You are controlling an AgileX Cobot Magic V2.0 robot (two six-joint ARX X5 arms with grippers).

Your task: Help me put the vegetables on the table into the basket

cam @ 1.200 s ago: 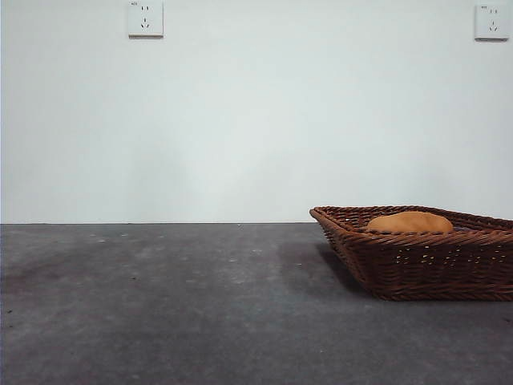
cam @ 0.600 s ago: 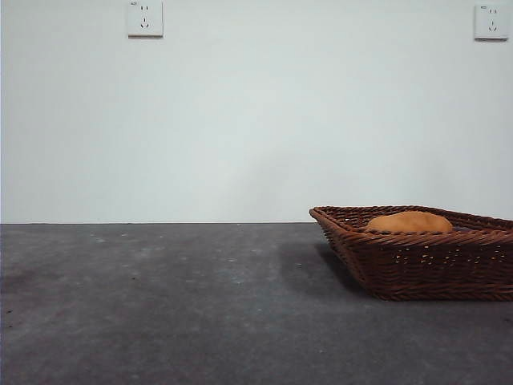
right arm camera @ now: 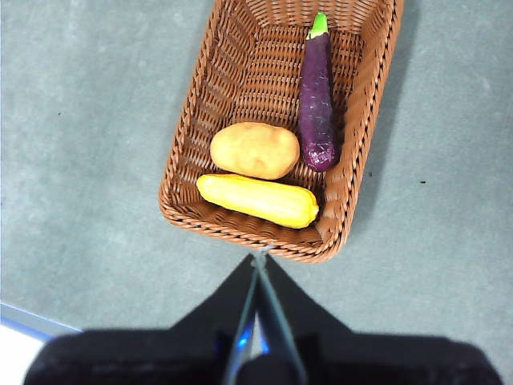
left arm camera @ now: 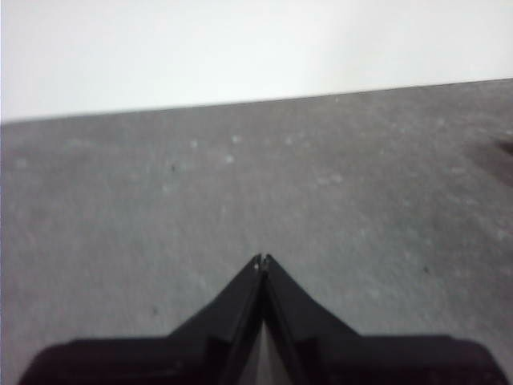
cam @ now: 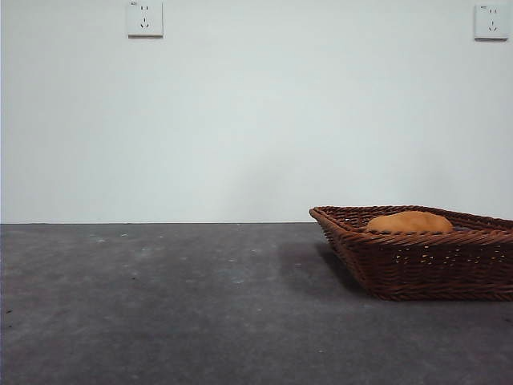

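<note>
Mottled dark grey surface [cam: 160, 305] runs under a plain white wall with two sockets [cam: 145, 18] along the upper edge of the front view. At the lower right of that frame sits the wicker basket [cam: 425, 269], with only the potato [cam: 409, 222] showing over its rim; no arm appears.

From the left wrist, the left gripper [left arm camera: 262, 258] hangs over bare surface, its fingers closed on nothing.

From the right wrist, the right gripper [right arm camera: 260, 255] hovers above the basket's near rim, fingers closed and empty. Inside, in the upper middle of the frame, lie the corn cob [right arm camera: 257, 200], the potato touching it, and the eggplant [right arm camera: 317, 100] beside both. All three vegetables are in, so the task looks finished.
</note>
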